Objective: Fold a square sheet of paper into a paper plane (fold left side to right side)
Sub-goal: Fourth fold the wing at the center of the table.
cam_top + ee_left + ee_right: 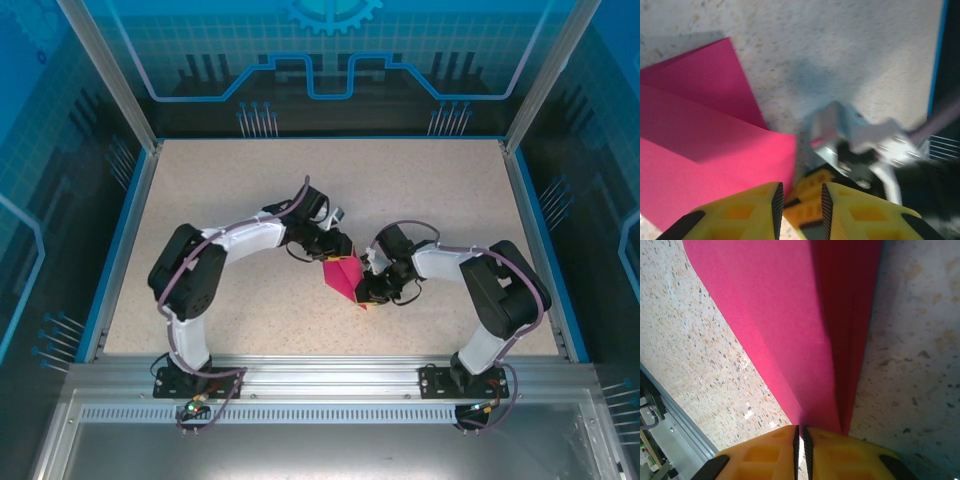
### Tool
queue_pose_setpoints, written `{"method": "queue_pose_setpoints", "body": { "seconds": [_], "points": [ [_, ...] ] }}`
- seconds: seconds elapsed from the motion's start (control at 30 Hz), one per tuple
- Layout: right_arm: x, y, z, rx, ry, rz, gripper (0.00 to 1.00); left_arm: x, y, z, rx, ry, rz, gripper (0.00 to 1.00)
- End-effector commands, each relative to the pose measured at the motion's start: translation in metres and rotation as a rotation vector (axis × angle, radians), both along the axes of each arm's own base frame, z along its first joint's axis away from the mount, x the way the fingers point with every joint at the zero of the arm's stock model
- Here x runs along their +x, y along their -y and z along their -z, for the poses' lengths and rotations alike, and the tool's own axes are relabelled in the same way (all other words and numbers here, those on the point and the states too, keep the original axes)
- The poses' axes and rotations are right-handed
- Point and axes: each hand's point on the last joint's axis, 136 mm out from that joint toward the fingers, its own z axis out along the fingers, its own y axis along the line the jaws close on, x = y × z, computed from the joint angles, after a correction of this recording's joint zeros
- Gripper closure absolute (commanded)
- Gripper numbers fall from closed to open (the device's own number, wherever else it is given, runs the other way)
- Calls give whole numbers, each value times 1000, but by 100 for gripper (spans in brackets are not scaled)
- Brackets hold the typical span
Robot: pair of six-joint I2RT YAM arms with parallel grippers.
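Left arm (240, 240): elbow bent, forearm directed toward 3 o'clock. Left gripper (802, 200): jaws narrowly parted. Right arm (450, 262): forearm directed toward 9 o'clock. Right gripper (801, 432): jaws pinched on folded paper (805, 330). Grippers near each other.

Speckled table (250, 180), folded pink paper (342, 278) at centre

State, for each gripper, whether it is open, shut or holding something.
Left gripper: open by a narrow gap, nothing pinched.
Right gripper: shut on the pink paper.
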Motion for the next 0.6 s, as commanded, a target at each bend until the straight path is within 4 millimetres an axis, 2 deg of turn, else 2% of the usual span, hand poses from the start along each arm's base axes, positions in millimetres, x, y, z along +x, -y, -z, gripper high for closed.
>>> {"method": "queue_pose_setpoints", "body": {
  "seconds": [0.0, 0.17, 0.37, 0.47, 0.57],
  "points": [
    [-23, 28, 26, -152, -100, 7, 85, 12, 2, 17, 24, -26, -15, 69],
    [-23, 28, 25, -146, -98, 5, 84, 20, 1, 38, 66, -38, -18, 69],
    [-23, 29, 22, -145, -84, -12, 84, 23, -23, 69, 149, -80, -79, 70],
    [-20, 24, 11, -110, -51, -21, 84, 18, -27, 77, 164, -97, -80, 70],
    [-13, 16, -9, -52, -10, -21, 84, 16, -27, 83, 167, -110, -77, 70]
  ]
}}
